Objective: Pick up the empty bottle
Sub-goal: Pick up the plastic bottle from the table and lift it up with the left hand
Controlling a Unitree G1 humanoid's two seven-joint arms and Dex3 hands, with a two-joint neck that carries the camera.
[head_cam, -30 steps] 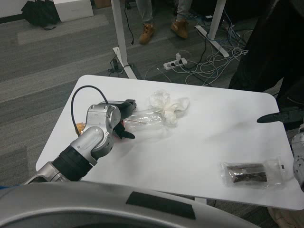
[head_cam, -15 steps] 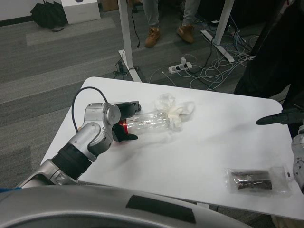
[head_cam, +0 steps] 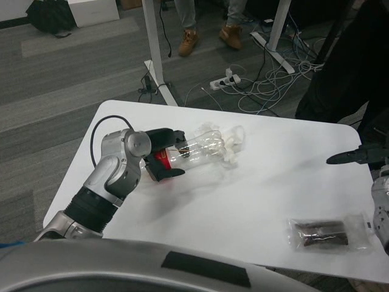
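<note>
One head cam, looking fwd and down over the white desk (head_cam: 255, 182) from close above; grey floor, cables and people's legs beyond its far edge.

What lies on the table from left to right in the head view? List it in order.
Left hand → clear plastic bottle → crumpled white wrapper → clear packet with dark contents → right hand.
</note>
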